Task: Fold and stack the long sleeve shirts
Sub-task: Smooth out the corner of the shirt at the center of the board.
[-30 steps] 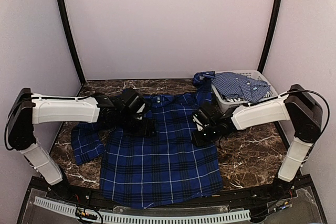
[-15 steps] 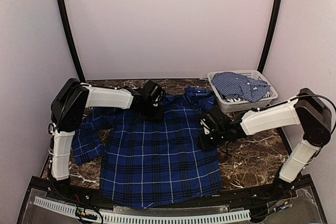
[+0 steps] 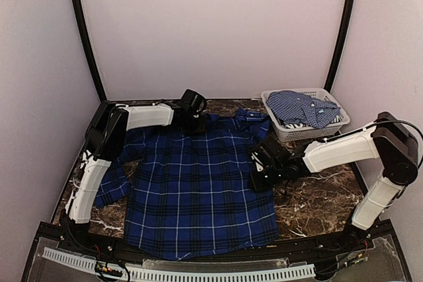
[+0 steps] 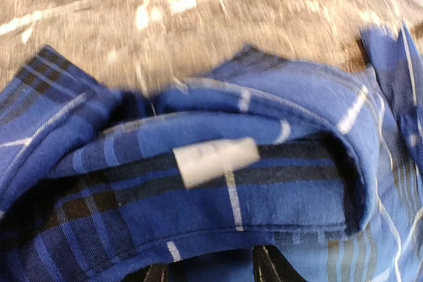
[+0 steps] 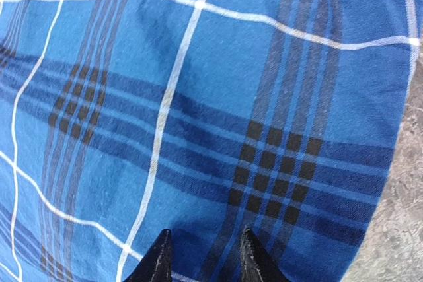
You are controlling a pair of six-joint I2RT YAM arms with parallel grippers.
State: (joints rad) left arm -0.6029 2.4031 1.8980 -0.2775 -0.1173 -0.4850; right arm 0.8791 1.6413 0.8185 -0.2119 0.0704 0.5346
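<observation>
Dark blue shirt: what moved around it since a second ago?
The left pincer swung away across the dark blue shirt to its collar. The sleeve end by the basket pulled back from it. The right pincer stayed near the shirt's right edge; the basket stayed.

The dark plaid shirt (image 3: 198,189), royal blue and navy with thin white lines, lies spread flat on the table (image 3: 317,203), with its hem near the front edge and its collar (image 3: 221,122) at the far side. One sleeve (image 3: 112,183) lies out to the left. Inside the bunched collar a pale label (image 4: 215,161) shows. The lighter fine-checked shirt (image 3: 301,107) lies crumpled in the basket (image 3: 338,107), far right.
</observation>
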